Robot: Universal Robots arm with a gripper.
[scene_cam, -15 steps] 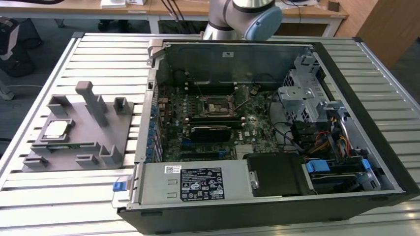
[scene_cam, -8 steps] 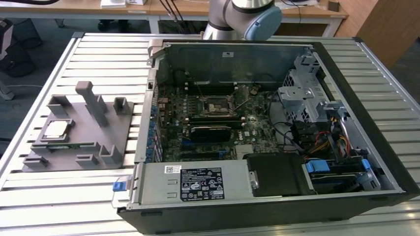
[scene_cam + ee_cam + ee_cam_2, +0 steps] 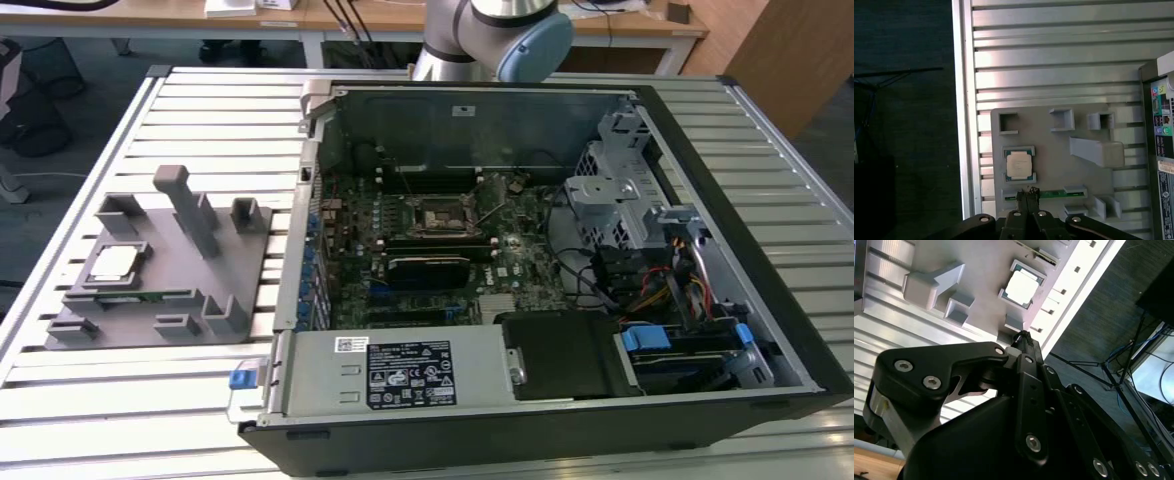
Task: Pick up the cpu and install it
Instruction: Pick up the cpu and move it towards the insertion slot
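The cpu [image 3: 114, 263], a flat square chip with a silvery top, lies in a raised holder on the grey fixture plate [image 3: 200, 275] at the exterior view's left. Both wrist views look down on the cpu [image 3: 1021, 286] [image 3: 1018, 165] from well above. My gripper [image 3: 1028, 191] [image 3: 1022, 336] hangs above the plate, close beside the cpu in the picture, with its black fingertips pressed together and nothing between them. The square black-framed socket [image 3: 438, 215] sits in the middle of the motherboard inside the open computer case [image 3: 694, 150].
A thin green memory stick [image 3: 1056, 193] lies in a slot of the plate beside the cpu. Grey posts and brackets [image 3: 180, 205] rise from the plate. The slatted metal table [image 3: 80, 400] ends near the plate's outer side. The arm's base [image 3: 487, 35] stands behind the case.
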